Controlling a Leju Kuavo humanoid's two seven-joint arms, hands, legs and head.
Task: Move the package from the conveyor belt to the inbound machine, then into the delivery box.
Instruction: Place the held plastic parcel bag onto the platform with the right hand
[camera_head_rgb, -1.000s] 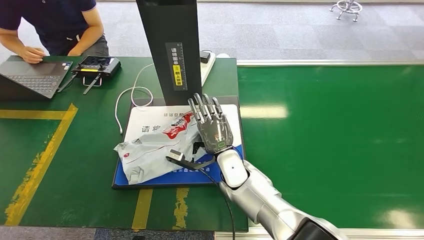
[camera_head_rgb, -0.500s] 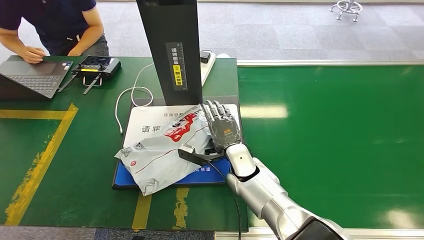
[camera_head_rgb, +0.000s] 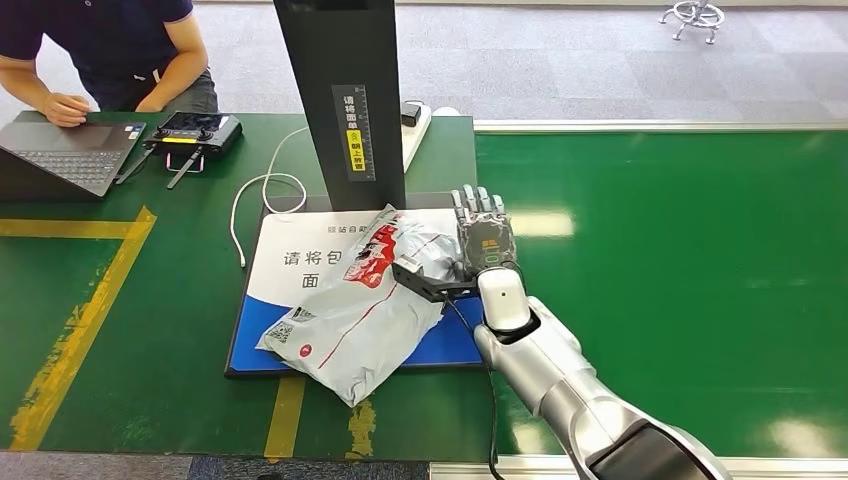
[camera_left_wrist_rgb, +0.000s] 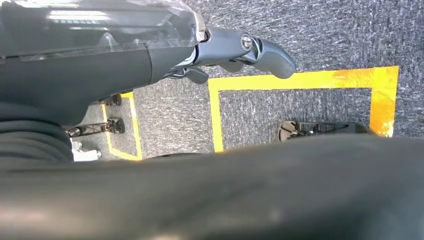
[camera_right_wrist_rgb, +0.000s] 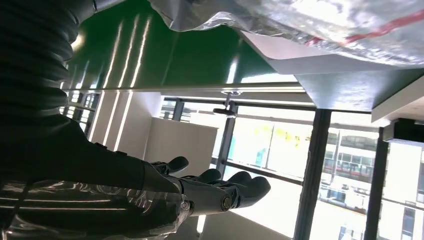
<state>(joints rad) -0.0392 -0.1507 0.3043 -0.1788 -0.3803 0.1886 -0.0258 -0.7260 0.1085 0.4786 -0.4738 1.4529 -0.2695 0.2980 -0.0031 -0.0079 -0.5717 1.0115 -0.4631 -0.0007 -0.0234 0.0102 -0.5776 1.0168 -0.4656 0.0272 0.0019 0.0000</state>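
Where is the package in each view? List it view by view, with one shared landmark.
Head view: package lies on the inbound machine's blue-and-white mat, in front of the black post, its right end at the right hand.
Left wrist view: not in it.
Right wrist view: crinkled plastic along the picture's top edge.
Shared landmark: green belt.

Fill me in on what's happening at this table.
The right robot hand is at the right edge of a grey package, its thumb pressed against the bag. The package lies on the blue and white pad of the inbound machine, at the foot of its black column, with one corner hanging past the pad's front edge. The left robot hand hangs over the floor, holding nothing. A person sits at a laptop at the far left.
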